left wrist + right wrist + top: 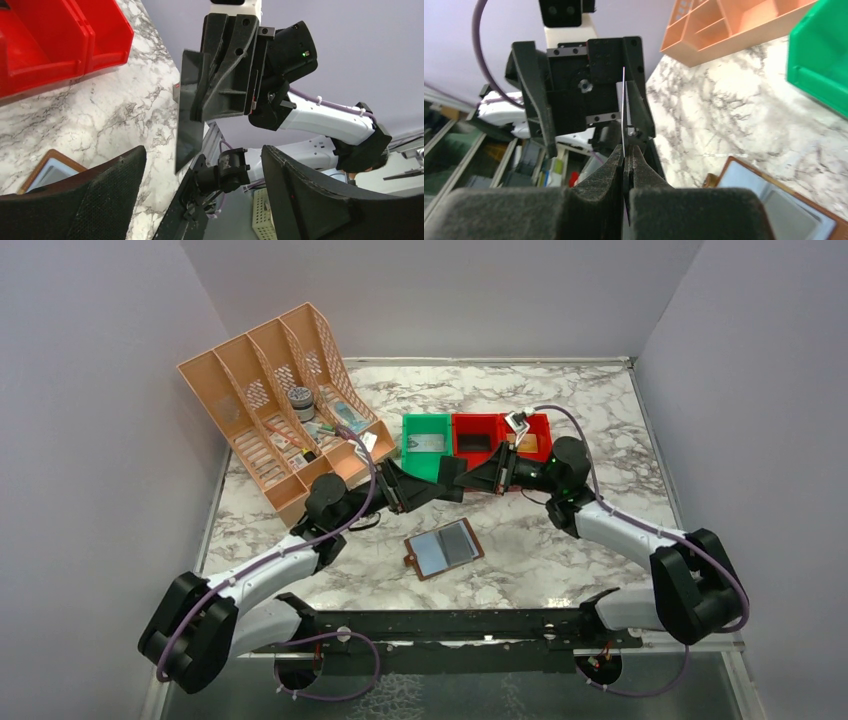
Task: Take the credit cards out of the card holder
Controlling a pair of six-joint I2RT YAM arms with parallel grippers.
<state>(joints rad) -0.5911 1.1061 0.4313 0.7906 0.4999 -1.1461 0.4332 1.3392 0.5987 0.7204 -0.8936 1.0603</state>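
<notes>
The brown card holder (445, 548) lies open and flat on the marble table, its left half pale grey-blue and its right half a darker grey. Above and behind it the two grippers meet tip to tip. My right gripper (625, 150) is shut on a thin dark credit card (190, 115), which shows edge-on (623, 110) in the right wrist view. My left gripper (202, 155) faces that card with its fingers spread wide and the card's free end loose between them. A corner of the holder (47, 170) shows below the left fingers, and it also appears (774, 200) at the lower right of the right wrist view.
A green bin (427, 445) and two red bins (478, 438) stand in a row just behind the grippers. An orange file organiser (280, 400) fills the back left. Walls close in three sides.
</notes>
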